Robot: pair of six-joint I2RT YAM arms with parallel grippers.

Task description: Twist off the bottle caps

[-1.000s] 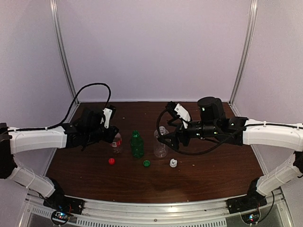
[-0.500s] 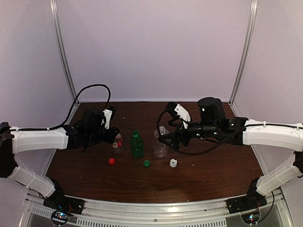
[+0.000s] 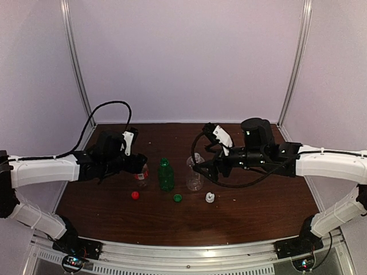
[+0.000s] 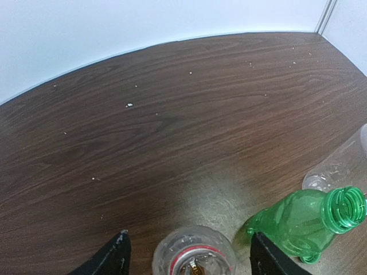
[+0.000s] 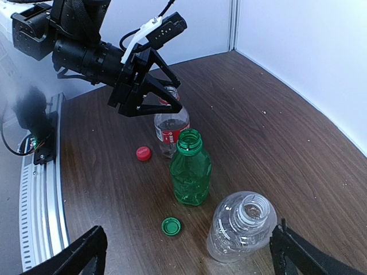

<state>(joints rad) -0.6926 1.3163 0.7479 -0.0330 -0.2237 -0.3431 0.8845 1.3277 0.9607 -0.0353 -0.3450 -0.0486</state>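
Green bottle [image 3: 166,175] upright, mouth upward (green cap [image 3: 178,198] nearby)

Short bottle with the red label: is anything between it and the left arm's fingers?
Nothing visible does. In the left wrist view the short bottle's open mouth sits right between the spread left fingers, with bare gaps on both sides. The green bottle stands off to one side, outside the fingers.
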